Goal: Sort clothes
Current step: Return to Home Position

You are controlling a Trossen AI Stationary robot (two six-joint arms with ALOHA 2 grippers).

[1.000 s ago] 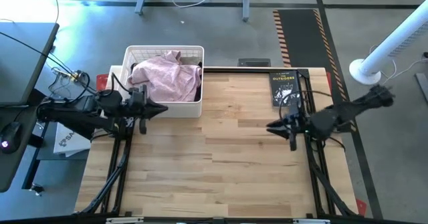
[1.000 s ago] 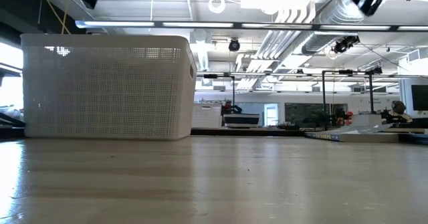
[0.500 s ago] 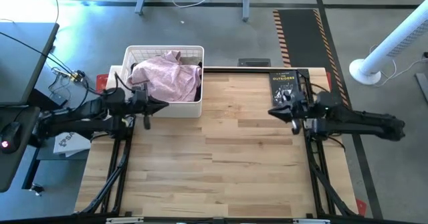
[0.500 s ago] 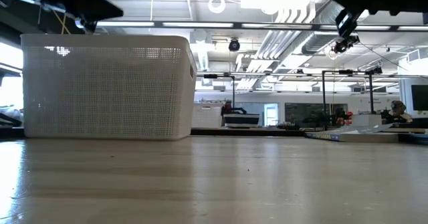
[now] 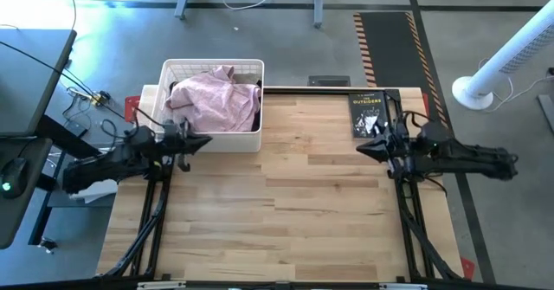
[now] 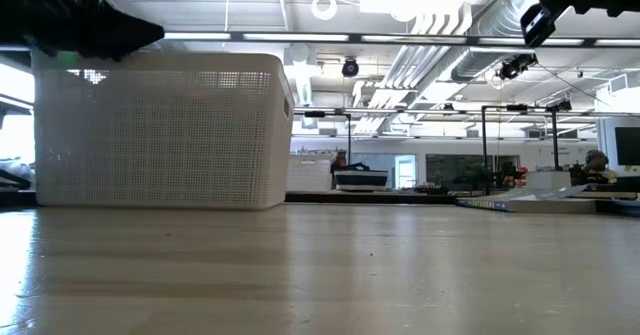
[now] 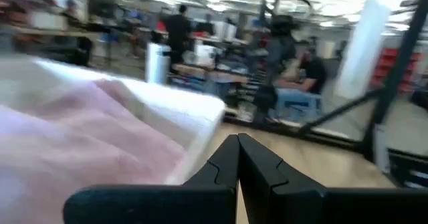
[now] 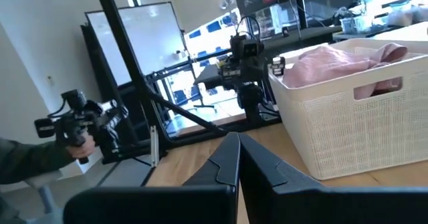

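A pale pink garment (image 5: 212,99) lies heaped on top in the white perforated basket (image 5: 251,138) at the table's far left; a bit of dark cloth (image 5: 251,88) shows at its far right corner. The pink garment also shows in the left wrist view (image 7: 73,144) and the right wrist view (image 8: 334,63). My left gripper (image 5: 208,140) is shut and empty, just in front of the basket's near wall. My right gripper (image 5: 358,148) is shut and empty, above the table at the right, near the book.
A black paperback book (image 5: 367,112) lies at the table's far right edge. The bare wooden tabletop (image 5: 286,212) spreads between the arms and toward the near edge. People show in the room beyond, in the wrist views.
My left gripper has dropped lower and stays in front of the basket's near wall while its arm has swung back. My right gripper went toward the book at the table's far right. The left stays shut; the right has closed.
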